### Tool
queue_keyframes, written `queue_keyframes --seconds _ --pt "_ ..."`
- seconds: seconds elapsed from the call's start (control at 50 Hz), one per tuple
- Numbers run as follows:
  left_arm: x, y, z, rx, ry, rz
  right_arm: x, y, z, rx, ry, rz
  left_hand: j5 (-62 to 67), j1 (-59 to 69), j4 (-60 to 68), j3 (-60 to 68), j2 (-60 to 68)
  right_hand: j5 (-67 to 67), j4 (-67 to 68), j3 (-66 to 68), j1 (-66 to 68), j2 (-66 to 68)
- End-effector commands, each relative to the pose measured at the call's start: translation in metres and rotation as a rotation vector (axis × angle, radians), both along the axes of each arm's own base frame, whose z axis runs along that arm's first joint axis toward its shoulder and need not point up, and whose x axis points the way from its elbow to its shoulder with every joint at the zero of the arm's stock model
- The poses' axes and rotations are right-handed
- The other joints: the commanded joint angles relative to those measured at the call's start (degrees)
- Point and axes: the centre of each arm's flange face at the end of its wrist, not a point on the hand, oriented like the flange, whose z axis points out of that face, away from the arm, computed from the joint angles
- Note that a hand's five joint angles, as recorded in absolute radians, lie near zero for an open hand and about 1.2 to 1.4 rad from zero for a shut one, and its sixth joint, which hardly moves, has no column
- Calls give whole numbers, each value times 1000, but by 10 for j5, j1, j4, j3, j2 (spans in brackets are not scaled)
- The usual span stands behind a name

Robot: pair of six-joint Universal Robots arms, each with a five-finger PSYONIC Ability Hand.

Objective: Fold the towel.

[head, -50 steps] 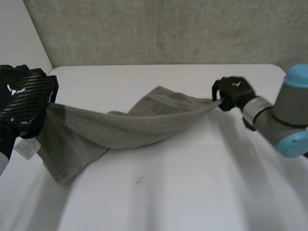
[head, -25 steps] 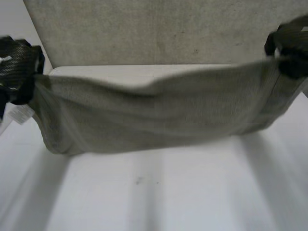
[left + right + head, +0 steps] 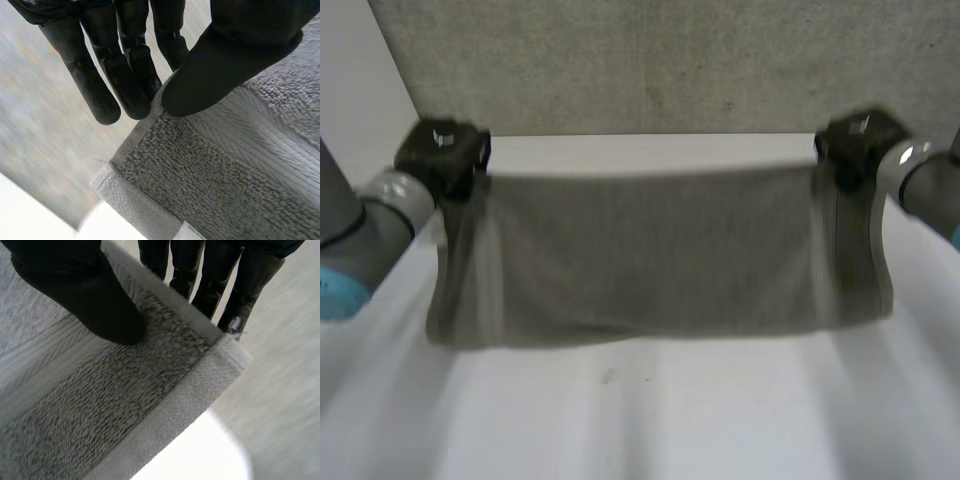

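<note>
Head view: the grey terry towel (image 3: 650, 255) hangs spread above the white table (image 3: 650, 420), its lower edge near the surface. The left hand (image 3: 442, 152) holds one top corner, the right hand (image 3: 855, 148) the other.

Left wrist view: the thumb presses the corner against straight fingers (image 3: 125, 80), a firm pinch.

Right wrist view: the same pinch on the opposite hemmed corner.

Judgement: the hands should stay level and evenly tensioned, and the lower edge should land first so the fold lies square.
</note>
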Motion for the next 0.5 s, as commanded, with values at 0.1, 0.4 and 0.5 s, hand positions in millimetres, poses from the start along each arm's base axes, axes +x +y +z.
queue_keyframes --seconds 0.1,0.4,0.5 --pt "-22 -10 160 -554 243 -57 0 7 145 -591 -364 40 108 120 102 103 102 131 117 119 13 120" --pt "0 20 19 -105 189 24 1 40 9 -50 -41 128 108 120 102 103 102 131 117 119 13 120" --pt "5 40 -40 50 93 0 -1 47 -53 108 59 145 108 120 102 103 102 131 117 119 13 120"
